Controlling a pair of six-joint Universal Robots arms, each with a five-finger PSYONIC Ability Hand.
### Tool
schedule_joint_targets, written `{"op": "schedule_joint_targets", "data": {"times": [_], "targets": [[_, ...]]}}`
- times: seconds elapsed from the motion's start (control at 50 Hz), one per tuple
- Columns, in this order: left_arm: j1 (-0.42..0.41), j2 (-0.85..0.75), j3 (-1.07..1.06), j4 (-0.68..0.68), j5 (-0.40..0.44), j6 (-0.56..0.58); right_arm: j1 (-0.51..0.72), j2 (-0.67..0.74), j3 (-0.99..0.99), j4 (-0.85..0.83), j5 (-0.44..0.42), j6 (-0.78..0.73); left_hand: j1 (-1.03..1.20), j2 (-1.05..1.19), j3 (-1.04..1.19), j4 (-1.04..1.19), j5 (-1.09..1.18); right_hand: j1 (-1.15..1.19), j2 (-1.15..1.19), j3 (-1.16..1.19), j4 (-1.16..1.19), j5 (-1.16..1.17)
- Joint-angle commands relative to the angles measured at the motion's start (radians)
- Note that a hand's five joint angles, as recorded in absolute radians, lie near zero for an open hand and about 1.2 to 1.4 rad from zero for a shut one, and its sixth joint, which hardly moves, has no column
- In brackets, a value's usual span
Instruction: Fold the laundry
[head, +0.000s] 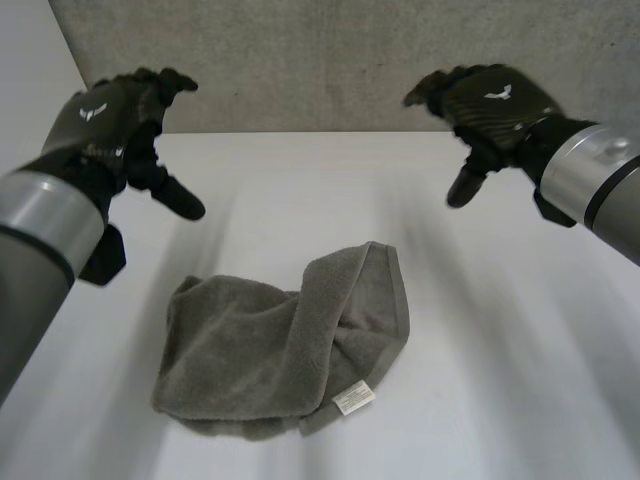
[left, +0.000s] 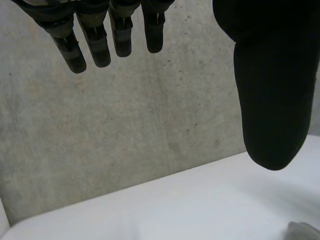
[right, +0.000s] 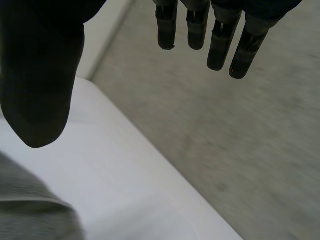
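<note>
One towel (head: 285, 340) lies crumpled on the table (head: 480, 330); left hand (head: 115, 125) and right hand (head: 490, 105) hover above, fingers relaxed, empty.

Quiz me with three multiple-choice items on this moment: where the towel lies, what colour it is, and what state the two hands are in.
1. Where does the towel lie?
A. on the table, between the two arms
B. draped over the left arm
C. hanging off the table's far edge

2. What colour is the towel?
A. white
B. grey-brown
C. bright blue

3. What state are the hands in?
A. both shut on the towel
B. left shut on the towel, right open
C. both open, holding nothing

Answers:
1 A: the head view shows the towel crumpled on the white top.
2 B: its pile is grey-brown, with a small white label at one edge.
3 C: the left hand and right hand hang above the table, apart from the towel, and each wrist view shows straight fingers.
</note>
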Motion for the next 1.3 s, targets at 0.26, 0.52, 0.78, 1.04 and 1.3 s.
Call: {"op": "schedule_joint_targets", "data": {"times": [0.26, 0.52, 0.78, 1.04, 1.3], "targets": [[0.017, -0.066, -0.493, 0.279, 0.0, -0.017, 0.069, 0.387, -0.175, 0.043, -0.278, -0.237, 0.028, 0.029, 0.028, 0.028, 0.028, -0.058, -0.071, -0.068, -0.079, -0.059], [0.019, -0.285, -0.505, 0.364, 0.0, 0.196, 0.171, 0.648, -0.301, 0.025, -0.021, -0.449, 0.084, 0.084, 0.083, 0.084, 0.084, 0.405, 0.393, 0.396, 0.384, 0.404], [0.011, -0.141, -0.332, 0.391, 0.003, 0.222, 0.219, 0.661, -0.368, -0.051, 0.008, -0.186, 1.173, 1.174, 1.172, 1.173, 1.173, 1.163, 1.151, 1.154, 1.143, 1.162], [-0.055, -0.132, -0.039, 0.212, 0.201, 0.172, -0.006, 0.218, -0.239, -0.136, -0.002, 0.304, 1.173, 1.174, 1.172, 1.173, 1.173, 1.163, 1.151, 1.154, 1.143, 1.162], [-0.095, 0.019, 0.026, 0.02, 0.393, -0.217, -0.128, 0.033, -0.008, -0.077, -0.025, 0.043, 1.173, 1.174, 1.172, 1.173, 1.173, 1.106, 1.094, 1.097, 1.085, 1.105]]}}
